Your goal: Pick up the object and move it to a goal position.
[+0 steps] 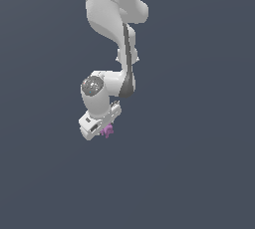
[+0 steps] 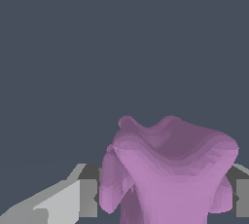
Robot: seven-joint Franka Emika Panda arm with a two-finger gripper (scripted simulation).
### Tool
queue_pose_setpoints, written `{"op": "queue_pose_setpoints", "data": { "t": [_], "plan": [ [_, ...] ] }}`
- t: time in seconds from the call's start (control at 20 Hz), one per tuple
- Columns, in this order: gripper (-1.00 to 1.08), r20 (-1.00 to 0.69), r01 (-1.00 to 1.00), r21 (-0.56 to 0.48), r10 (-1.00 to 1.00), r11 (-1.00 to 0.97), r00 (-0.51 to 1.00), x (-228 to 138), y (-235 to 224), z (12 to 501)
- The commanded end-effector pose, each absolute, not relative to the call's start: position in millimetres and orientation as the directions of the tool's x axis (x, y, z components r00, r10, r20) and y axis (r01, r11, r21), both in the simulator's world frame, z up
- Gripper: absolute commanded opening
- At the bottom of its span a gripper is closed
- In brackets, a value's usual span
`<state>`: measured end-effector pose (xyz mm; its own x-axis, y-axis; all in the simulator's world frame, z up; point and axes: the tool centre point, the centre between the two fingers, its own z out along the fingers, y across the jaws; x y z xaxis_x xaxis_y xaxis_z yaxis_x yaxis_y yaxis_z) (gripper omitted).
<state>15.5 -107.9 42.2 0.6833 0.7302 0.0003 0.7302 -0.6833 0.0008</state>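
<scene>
All I have behind the arm is a flat, dark slate-blue background. My tool [image 1: 103,129] is clamped on the object [image 1: 107,131], a pinkish-purple knobbly lump; in the wrist view the object [image 2: 168,172] sits between the two grey fingers [image 2: 87,196], which press it from either side. In the exterior view the lump pokes out at about 4 o'clock from the white tool body, with the arm [image 1: 112,14] rising toward 12 o'clock.

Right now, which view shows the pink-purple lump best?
The wrist view: the lump is large at its lower right, lobes clear, between grey pincer fingers. The exterior view shows only a speck under the pincer.
</scene>
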Motion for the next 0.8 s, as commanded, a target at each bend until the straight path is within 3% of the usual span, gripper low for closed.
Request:
{"op": "queue_pose_setpoints", "data": {
  "t": [0.0, 0.4, 0.75],
  "plan": [
    [-1.00, 0.000, 0.730, 0.001, 0.730, -0.683, 0.683, 15, -108, 42],
    [-1.00, 0.000, 0.730, 0.001, 0.730, -0.683, 0.683, 14, -110, 66],
    [-1.00, 0.000, 0.731, 0.001, 0.731, -0.683, 0.683, 11, -115, 120]
  ]
}}
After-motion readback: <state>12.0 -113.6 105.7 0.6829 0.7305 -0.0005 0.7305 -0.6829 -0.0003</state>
